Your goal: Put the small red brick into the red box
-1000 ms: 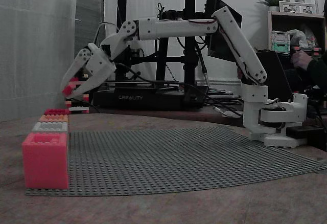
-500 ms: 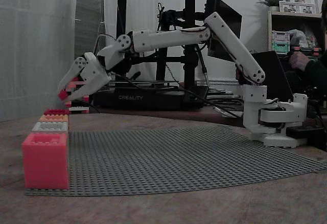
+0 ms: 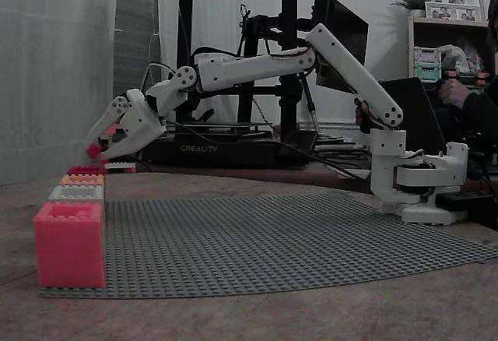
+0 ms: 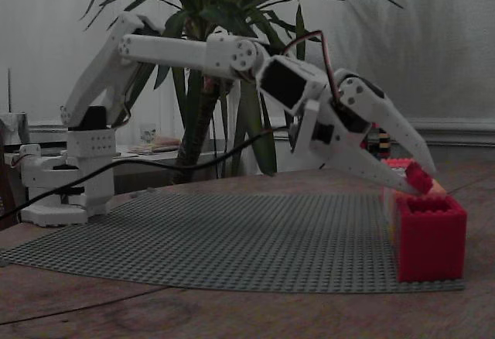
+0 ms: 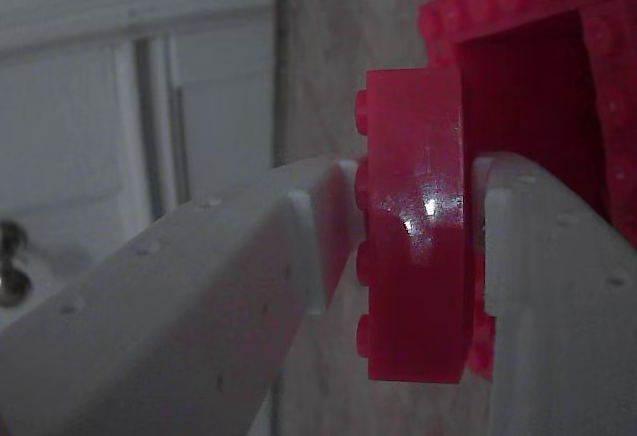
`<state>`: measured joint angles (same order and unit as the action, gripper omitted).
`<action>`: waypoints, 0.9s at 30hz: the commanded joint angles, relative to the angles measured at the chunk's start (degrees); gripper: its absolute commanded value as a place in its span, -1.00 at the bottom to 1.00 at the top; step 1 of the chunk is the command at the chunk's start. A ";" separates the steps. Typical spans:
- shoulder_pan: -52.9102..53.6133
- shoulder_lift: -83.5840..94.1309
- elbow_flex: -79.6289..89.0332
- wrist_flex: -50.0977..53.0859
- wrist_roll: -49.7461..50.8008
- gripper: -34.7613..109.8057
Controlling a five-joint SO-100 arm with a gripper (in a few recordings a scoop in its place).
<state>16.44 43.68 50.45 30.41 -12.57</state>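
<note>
Gripper [image 5: 413, 257] is squeezing the brick [image 5: 416, 222] tight, hanging just above the red box [image 5: 542, 78] near its rim, so letting go now might be bumping the brick off the rim and outside.

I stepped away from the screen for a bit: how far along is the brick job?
Pickup looks done: the gripper is shut on the small red brick. In hand: it hangs at the red box, above its rim. Left: release the brick inside the box.
</note>
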 commanded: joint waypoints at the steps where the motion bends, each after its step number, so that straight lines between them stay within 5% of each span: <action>1: -0.62 2.46 -4.22 -0.88 -0.97 -0.37; 9: -0.70 2.72 -4.22 -0.62 -1.58 -0.33; 15: -0.79 8.96 0.79 -0.26 -1.58 -0.52; 27: -7.47 47.99 46.32 -4.48 -4.48 -0.52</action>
<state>11.78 75.15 85.08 26.46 -15.91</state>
